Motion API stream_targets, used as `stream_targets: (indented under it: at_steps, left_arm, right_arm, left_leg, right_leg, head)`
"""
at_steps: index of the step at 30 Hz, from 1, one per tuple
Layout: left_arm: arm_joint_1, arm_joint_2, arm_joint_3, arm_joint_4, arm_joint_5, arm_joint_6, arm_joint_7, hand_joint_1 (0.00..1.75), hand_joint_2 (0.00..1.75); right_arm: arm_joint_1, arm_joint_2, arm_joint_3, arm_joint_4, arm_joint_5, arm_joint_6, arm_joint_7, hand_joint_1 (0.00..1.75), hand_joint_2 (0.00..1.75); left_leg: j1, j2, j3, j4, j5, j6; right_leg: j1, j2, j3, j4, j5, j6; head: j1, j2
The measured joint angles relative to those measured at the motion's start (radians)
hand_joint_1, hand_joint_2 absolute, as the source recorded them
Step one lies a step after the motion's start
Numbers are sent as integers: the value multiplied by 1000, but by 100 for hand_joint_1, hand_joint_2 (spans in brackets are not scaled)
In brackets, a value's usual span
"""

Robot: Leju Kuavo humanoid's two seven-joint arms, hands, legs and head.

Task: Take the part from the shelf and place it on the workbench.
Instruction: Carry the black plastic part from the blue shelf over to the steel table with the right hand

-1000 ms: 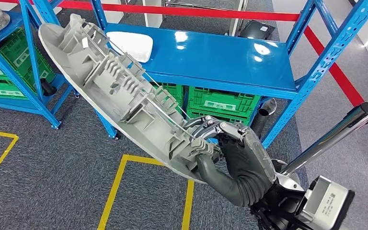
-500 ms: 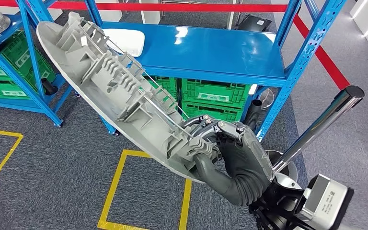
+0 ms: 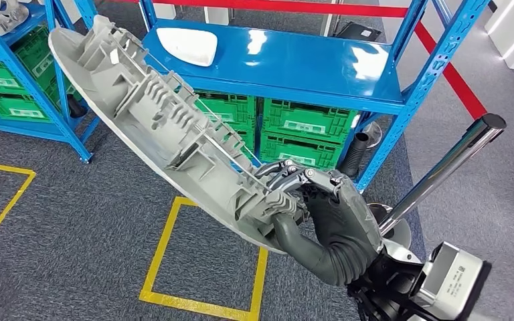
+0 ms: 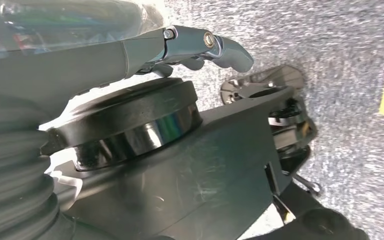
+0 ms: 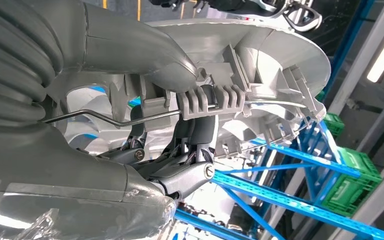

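Part (image 3: 160, 127) gripped at its lower end by right hand (image 3: 328, 214); slants up-left.

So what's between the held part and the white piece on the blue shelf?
Head view: bare blue shelf top separates the part, gripped by the right hand, from the white piece.

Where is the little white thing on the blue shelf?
In the head view the white cover lies on the blue shelf, near its left end, above the green crates and beyond the top of the big grey part.
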Motion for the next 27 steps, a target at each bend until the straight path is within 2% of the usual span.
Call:
stream_targets:
  at_steps: [1, 3, 4, 5, 7, 8, 9, 10, 12, 13, 14, 15, 16, 18, 19, 20, 22, 23, 24, 25, 27]
  left_arm:
    - [0, 0, 0, 0, 0, 0, 0, 0, 175]
    - [-1, -1, 0, 0, -1, 0, 0, 0, 175]
    - [-1, -2, 0, 0, -2, 0, 0, 0, 175]
    - [-1, -2, 0, 0, -4, 0, 0, 0, 175]
    - [-1, -1, 0, 0, -6, 0, 0, 0, 175]
    - [-1, 0, 0, 0, -6, 0, 0, 0, 175]
    - [-1, 0, 0, 0, -7, 0, 0, 0, 175]
    - [-1, 0, 0, 0, -7, 0, 0, 0, 175]
    - [-2, 1, 0, 0, -8, 0, 0, 0, 175]
    - [-2, 1, 0, 0, -8, 0, 0, 0, 175]
    - [-2, 1, 0, 0, -8, 0, 0, 0, 175]
    - [-2, 1, 0, 0, -8, 0, 1, 0, 175]
    - [-2, 2, 0, 0, -8, 0, 2, 0, 175]
    - [-1, 3, 0, 0, -9, 0, 3, 0, 175]
    - [-2, 3, 0, 0, -9, -1, 3, 0, 175]
    - [-3, 4, 0, 0, -9, -1, 3, 0, 175]
    - [-3, 3, 0, 0, -9, -2, 3, 0, 175]
    - [-3, 3, 0, 0, -9, -2, 3, 0, 175]
    - [-4, 2, 0, -1, -9, -3, 3, 0, 175]
    - [-5, 1, 0, -1, -10, -3, 3, 0, 175]
    - [-7, 0, 0, -2, -10, -5, 3, 0, 175]
  right_arm:
    - [0, 0, 0, 1, 0, 0, 0, 175, 175]
    - [-2, 0, -1, 2, 0, 0, 0, 175, 175]
    - [-2, 0, -2, 2, 0, 0, 0, 175, 175]
    - [-3, 0, -2, 2, 0, 1, 0, 175, 175]
    - [-4, 0, -3, 2, 0, 2, -1, 175, 175]
    - [-4, -1, -4, 3, 0, 3, -1, 175, 175]
    - [-5, 0, -4, 3, 0, 4, -1, 175, 175]
    - [-5, 0, -4, 3, -1, 4, -1, 175, 175]
    - [-5, 0, -3, 4, -3, 4, -1, 175, 175]
    - [-4, 0, -3, 4, -4, 5, -1, 175, 175]
    - [-4, 0, -3, 5, -4, 5, -1, 175, 175]
    - [-4, 0, -3, 5, -5, 5, -1, 175, 175]
    - [-4, 0, -3, 5, -6, 6, -1, 175, 175]
    - [-5, 0, -3, 5, -6, 6, -1, 175, 175]
    - [-5, 0, -4, 5, -7, 6, -1, 175, 175]
    - [-5, 0, -4, 6, -7, 6, -1, 175, 175]
    - [-6, 0, -5, 6, -8, 7, -1, 175, 175]
    - [-6, 0, -5, 6, -8, 8, -1, 175, 175]
    - [-6, 0, -5, 6, -9, 9, -1, 175, 175]
    - [-6, -1, -5, 6, -9, 9, -1, 175, 175]
    - [-6, -1, -4, 7, -10, 11, -1, 175, 175]
  left_leg:
    - [-1, 0, -11, 5, 5, -1]
    - [-2, 0, -27, 15, 12, -8]
    - [-3, 0, -33, 18, 17, -13]
    - [-3, 0, -37, 20, 23, -19]
    - [-3, -1, -41, 20, 32, -32]
    - [-2, -1, -45, 25, 25, -39]
    - [-1, -2, -52, 44, 2, -46]
    - [1, -2, -64, 85, -37, -53]
    - [6, -2, -95, 206, -123, -65]
    - [7, -2, -104, 258, -147, -68]
    - [8, -2, -99, 280, -149, -69]
    - [8, -2, -79, 269, -135, -68]
    - [8, -2, -42, 223, -109, -66]
    - [5, -4, 43, 88, -75, -54]
    - [3, -5, 69, 38, -70, -47]
    - [0, -6, 81, 12, -72, -41]
    - [-3, -5, 76, 1, -63, -29]
    - [-2, -3, 73, -4, -54, -22]
    - [0, -2, 67, -9, -44, -14]
    - [2, -1, 60, -14, -34, -8]
    - [3, 0, 39, -13, -17, -1]
  right_leg:
    - [1, 0, 40, -54, 26, -4]
    - [5, -1, 122, -183, 45, -15]
    - [8, -1, 146, -224, 43, -20]
    - [11, 0, 156, -246, 37, -23]
    - [10, 0, 152, -253, 46, -33]
    - [8, -1, 147, -255, 52, -38]
    - [5, -3, 141, -257, 60, -45]
    - [3, -4, 134, -258, 68, -49]
    - [4, -5, 117, -256, 81, -55]
    - [4, -4, 107, -254, 87, -55]
    - [5, -4, 97, -251, 93, -55]
    - [5, -3, 85, -246, 98, -54]
    - [6, -2, 74, -241, 103, -52]
    - [7, -1, 57, -232, 112, -46]
    - [8, -1, 52, -230, 117, -41]
    - [8, -1, 48, -230, 122, -36]
    - [7, -3, 44, -233, 134, -23]
    - [6, -2, 41, -231, 131, -18]
    - [6, -1, 34, -217, 113, -12]
    - [5, 0, 22, -186, 81, -7]
    - [3, 1, -16, -70, -8, 1]
  head:
    - [1, 0]
    - [2, 0]
    - [2, 0]
    - [2, 0]
    - [4, 0]
    - [3, 0]
    - [1, 0]
    - [-3, 0]
    - [-9, 0]
    - [-11, 0]
    - [-11, 0]
    - [-12, 0]
    - [-13, 0]
    - [-14, 0]
    - [-14, 0]
    - [-14, 0]
    - [-14, 0]
    - [-14, 0]
    - [-13, 0]
    - [-11, 0]
    - [-7, 0]
